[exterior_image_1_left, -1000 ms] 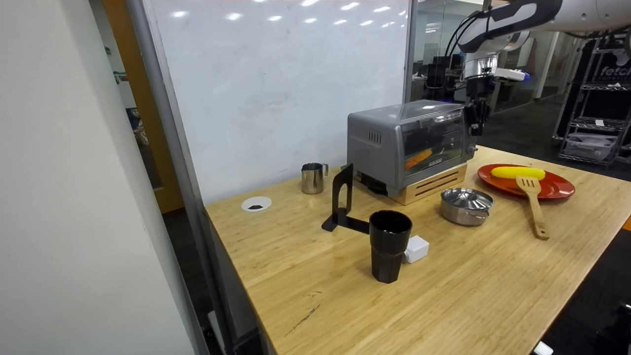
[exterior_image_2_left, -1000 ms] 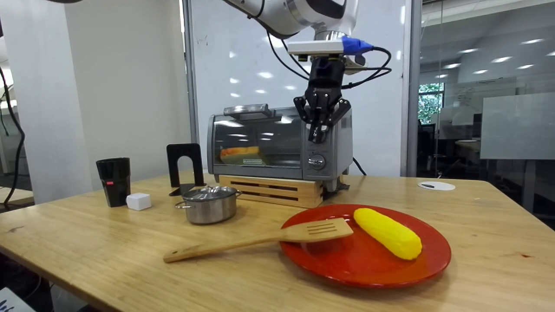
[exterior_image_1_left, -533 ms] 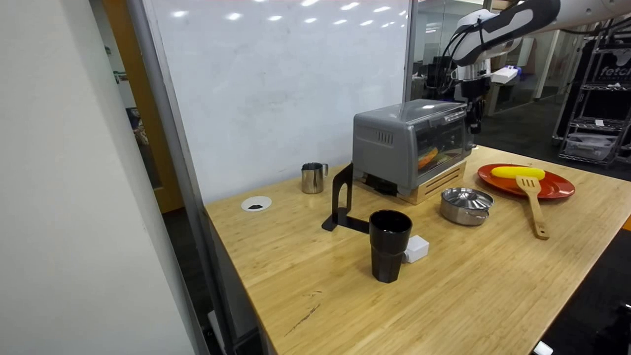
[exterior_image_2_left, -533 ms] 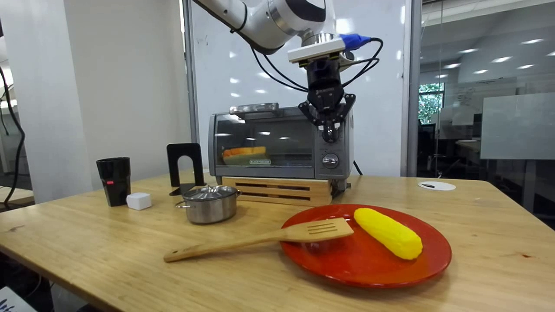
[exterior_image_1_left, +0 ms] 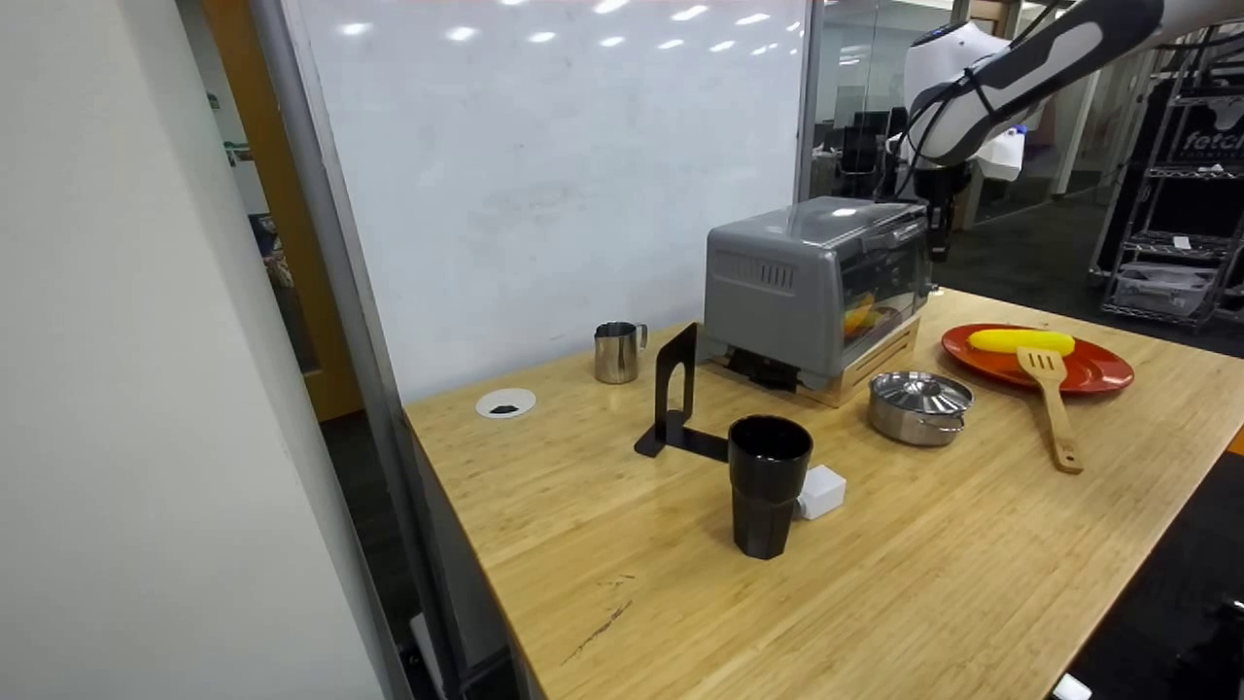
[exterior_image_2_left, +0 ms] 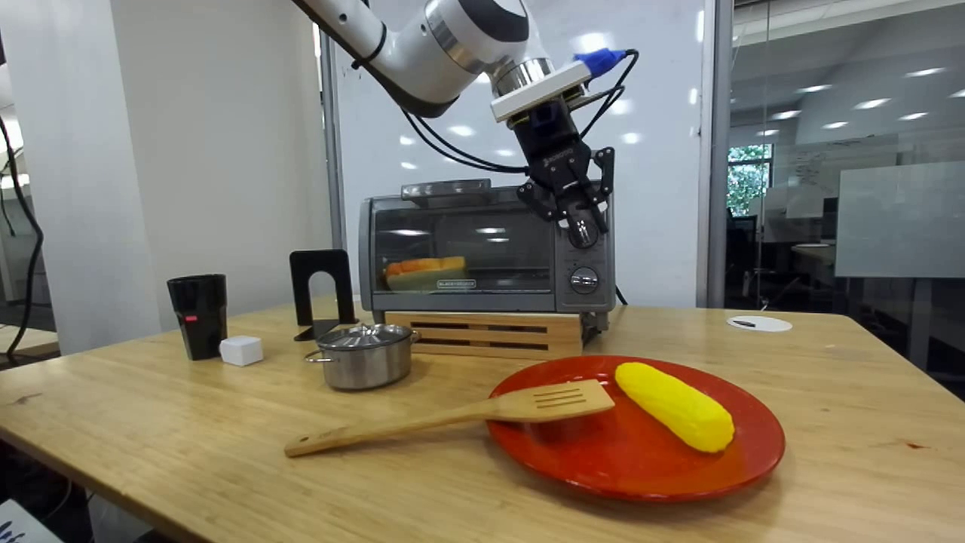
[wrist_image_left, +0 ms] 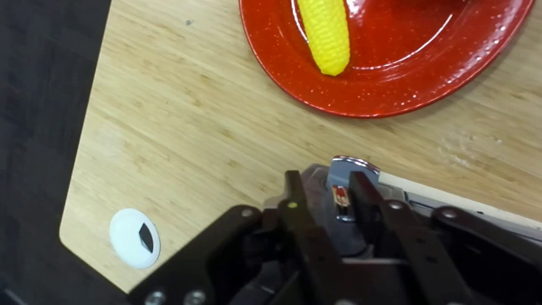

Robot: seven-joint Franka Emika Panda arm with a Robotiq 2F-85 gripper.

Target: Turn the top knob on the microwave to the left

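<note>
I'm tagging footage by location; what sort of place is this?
Probably an office or lab, judging by the large glossy white whiteboard, clear glass partition wall and tall metal wire shelving rack.

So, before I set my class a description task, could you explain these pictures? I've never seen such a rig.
This is a robot arm; its black tool does the grasping. Two cameras stand outside it; a third, on its wrist, looks past the tool. On the table are an oven on a stand, a pot, a cup, a block, a bookend and a mug, plus a plate bearing corn, with a spatula lying partly over the plate. The tool's fingers are apart, with what is probably the oven's top knob between them. A gap shows beside it, so nothing seems gripped.
</note>
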